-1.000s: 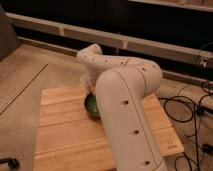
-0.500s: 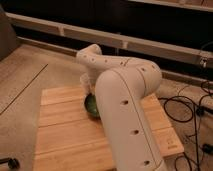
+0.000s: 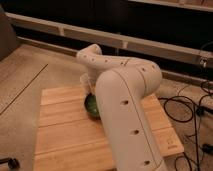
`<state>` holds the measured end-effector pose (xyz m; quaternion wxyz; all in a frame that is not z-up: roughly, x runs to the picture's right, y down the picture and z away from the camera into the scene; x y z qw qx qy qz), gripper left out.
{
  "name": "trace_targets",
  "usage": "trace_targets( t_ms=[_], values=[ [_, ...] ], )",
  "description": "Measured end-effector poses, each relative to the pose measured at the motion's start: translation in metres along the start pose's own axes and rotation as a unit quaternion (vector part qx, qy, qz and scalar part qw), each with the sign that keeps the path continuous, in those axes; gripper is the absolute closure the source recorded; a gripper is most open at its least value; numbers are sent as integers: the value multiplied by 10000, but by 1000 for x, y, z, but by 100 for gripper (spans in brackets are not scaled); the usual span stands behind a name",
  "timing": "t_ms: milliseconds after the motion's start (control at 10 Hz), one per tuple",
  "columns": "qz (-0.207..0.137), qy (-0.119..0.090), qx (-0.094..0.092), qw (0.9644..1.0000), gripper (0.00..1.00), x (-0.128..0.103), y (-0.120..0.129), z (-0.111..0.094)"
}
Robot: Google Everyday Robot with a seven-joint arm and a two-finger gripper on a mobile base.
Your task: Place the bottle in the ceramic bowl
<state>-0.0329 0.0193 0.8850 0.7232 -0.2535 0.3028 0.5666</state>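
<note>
You are seeing a wooden table [image 3: 65, 135] sitting on pale speckled floor [image 3: 27, 70]. Dark shelving [image 3: 125, 20] is running behind it, black cables [image 3: 186, 106] are trailing to its right, and the gripper [image 3: 86, 83] is hanging over its far edge.

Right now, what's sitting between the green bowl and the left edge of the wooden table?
In the camera view, nothing: bare planks of the wooden table run from the ceramic bowl to that edge. The gripper sits just above the bowl, mostly hidden by the arm.

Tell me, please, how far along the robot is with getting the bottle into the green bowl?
Done: the arm has reached over the ceramic bowl on the wooden table. Right now: a pale object, probably the bottle, shows just above the bowl; the gripper is hidden behind the arm there. Left: no bottle visibly rests inside the bowl.
</note>
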Motion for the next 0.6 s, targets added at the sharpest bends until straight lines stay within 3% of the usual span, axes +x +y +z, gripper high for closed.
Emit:
trace_targets(
  t_ms=[200, 600],
  values=[
    [1, 0, 1, 10000, 20, 0, 0, 0],
    [0, -1, 2, 10000, 20, 0, 0, 0]
  ],
)
